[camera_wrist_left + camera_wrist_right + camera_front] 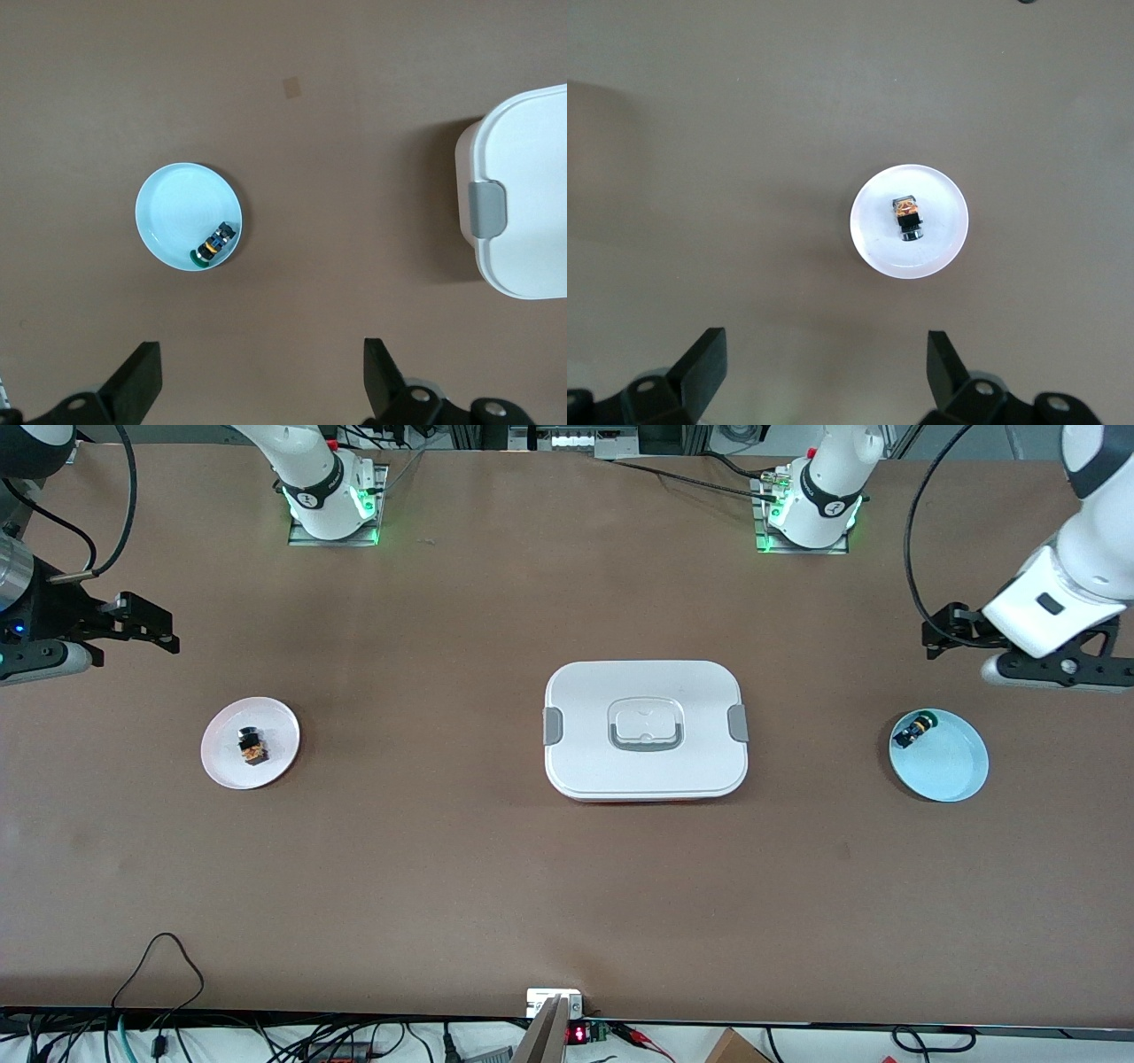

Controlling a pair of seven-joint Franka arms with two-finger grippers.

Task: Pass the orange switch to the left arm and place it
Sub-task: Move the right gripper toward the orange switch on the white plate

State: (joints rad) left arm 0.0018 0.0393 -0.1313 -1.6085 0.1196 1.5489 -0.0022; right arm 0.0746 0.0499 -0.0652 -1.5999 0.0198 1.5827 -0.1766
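Nothing moved yet: you see the orange switch (252, 746) on its pink plate (279, 726), straight left of the box (645, 729); right gripper (142, 624) and left gripper (952, 633) hover spread, empty.

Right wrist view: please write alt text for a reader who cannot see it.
The orange switch lies on a small white plate on the brown table. The right gripper hangs open above the table, holding nothing.
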